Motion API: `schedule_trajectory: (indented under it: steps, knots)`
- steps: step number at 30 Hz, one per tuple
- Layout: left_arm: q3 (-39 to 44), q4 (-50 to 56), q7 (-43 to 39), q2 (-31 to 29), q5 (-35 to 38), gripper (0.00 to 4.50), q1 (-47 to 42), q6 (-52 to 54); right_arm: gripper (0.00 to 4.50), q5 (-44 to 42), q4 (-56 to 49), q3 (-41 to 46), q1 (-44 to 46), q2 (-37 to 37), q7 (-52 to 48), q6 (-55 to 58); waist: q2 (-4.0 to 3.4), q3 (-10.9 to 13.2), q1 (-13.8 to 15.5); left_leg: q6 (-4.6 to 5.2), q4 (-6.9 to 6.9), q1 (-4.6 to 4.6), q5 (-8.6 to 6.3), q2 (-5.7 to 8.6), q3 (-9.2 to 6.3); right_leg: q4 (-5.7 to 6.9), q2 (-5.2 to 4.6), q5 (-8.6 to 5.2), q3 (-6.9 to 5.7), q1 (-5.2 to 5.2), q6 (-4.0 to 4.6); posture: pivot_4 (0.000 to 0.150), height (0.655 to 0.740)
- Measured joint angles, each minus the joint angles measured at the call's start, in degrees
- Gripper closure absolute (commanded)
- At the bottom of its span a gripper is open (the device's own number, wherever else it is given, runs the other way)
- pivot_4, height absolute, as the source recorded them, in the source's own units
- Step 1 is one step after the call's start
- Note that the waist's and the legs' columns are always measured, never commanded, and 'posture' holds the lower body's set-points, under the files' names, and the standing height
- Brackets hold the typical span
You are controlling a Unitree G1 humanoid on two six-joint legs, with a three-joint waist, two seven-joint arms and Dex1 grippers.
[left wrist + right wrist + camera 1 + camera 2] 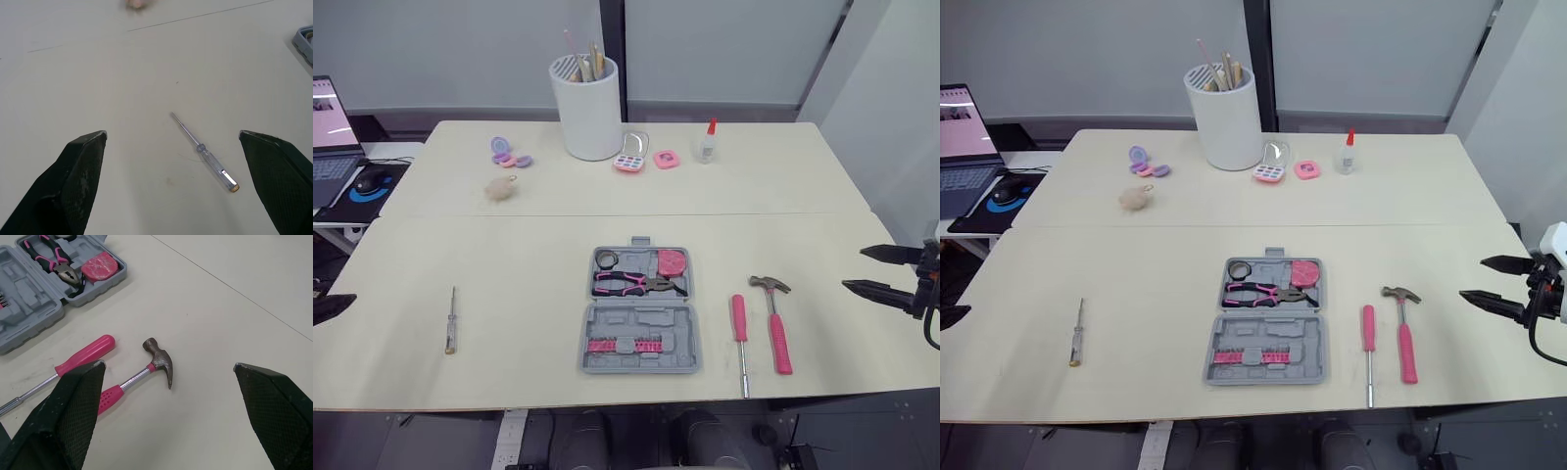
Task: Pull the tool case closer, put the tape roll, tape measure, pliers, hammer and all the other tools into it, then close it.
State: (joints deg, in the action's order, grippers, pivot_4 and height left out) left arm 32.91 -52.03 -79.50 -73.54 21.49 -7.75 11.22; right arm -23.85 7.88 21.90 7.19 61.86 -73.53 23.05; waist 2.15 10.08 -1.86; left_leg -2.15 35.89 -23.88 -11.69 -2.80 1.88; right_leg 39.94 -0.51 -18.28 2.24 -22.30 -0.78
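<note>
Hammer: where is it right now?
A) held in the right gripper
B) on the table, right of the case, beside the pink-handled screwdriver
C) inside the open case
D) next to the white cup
B. The hammer lies flat on the table, right of the open case and beside the pink-handled screwdriver. The right gripper is open and apart from it.

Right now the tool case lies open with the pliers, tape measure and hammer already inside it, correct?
Not quite. The tool case is open, with the pliers and tape measure inside, but the hammer is not in it. It lies on the table to the case's right, beside the pink-handled driver. The left eye view shows this.
</note>
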Motion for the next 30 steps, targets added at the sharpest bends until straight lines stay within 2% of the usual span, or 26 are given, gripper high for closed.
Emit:
schedule_trajectory:
  steps: [22,27,30]
  knots:
    - [-3.33,0.73,0.17,0.64,-1.46,0.00,-0.71,-0.48,0.03,1.16,2.48,-0.85,1.69,0.00,1.39,-2.71,0.01,-0.01,-0.01,0.00,0.02,0.00,0.00,0.00,0.00,0.04,0.02,0.02,0.01,0.01,0.02,0.150,0.7400]
    - [-1.60,3.88,1.27,1.40,-0.82,0.00,3.22,-0.10,0.03,0.83,0.51,-2.33,3.78,-2.02,1.82,-3.50,0.01,-0.01,-0.28,0.00,0.02,0.01,0.00,-0.05,0.01,0.06,0.03,0.03,0.02,0.01,0.03,0.150,0.7400]
    - [3.74,11.17,2.65,4.25,1.24,0.00,11.25,2.49,0.03,-0.05,-4.52,-6.48,6.10,-5.73,2.35,-3.50,0.01,-0.01,-1.01,0.00,0.02,0.00,0.00,-0.06,-0.01,0.10,0.02,0.04,0.03,0.01,0.05,0.150,0.7400]
